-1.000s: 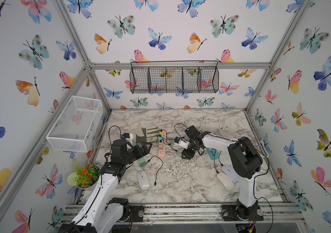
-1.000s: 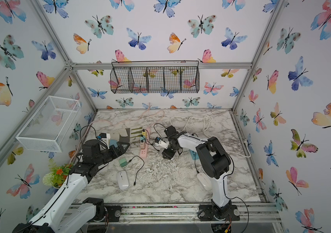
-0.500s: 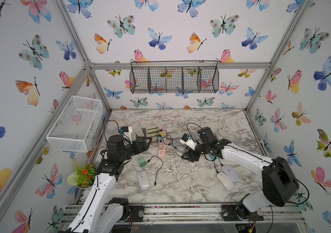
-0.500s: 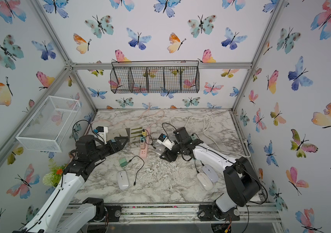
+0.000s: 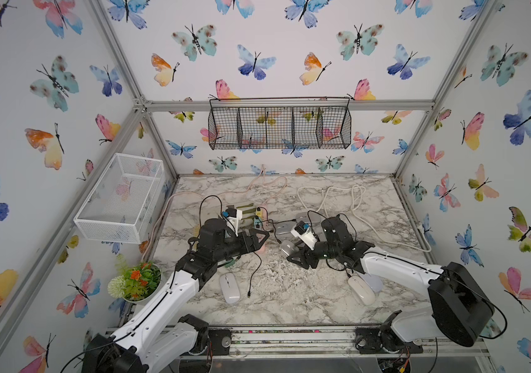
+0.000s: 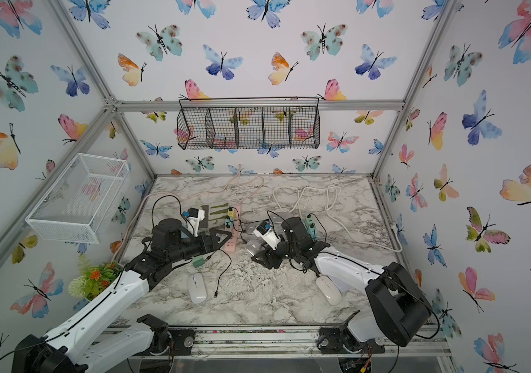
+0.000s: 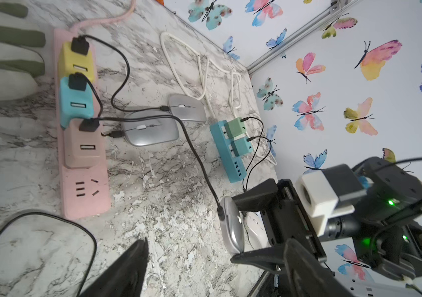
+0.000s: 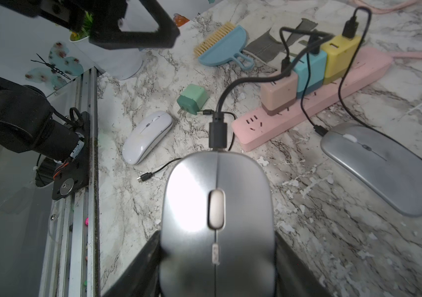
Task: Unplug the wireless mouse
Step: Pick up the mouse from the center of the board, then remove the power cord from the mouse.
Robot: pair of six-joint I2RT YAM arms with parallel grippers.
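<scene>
Power strip (image 6: 232, 245) is lying mid-table running front to back, three chargers (image 7: 76, 102) sitting on its rear half. Two cabled mice (image 7: 150, 129) are lying just right of it, between it and a second strip (image 7: 227, 151). A third mouse (image 8: 217, 180) is sitting between the jaws of the right gripper (image 8: 217, 234), right of the first strip's front end, its cable (image 8: 219, 105) running to the front-most charger. Loose charger (image 8: 191, 99) and lone mouse (image 5: 229, 287) are lying in front of that strip, a mouse pair (image 5: 361, 289) is lying front-right, and a potted plant (image 5: 136, 281) is standing at the left edge.
</scene>
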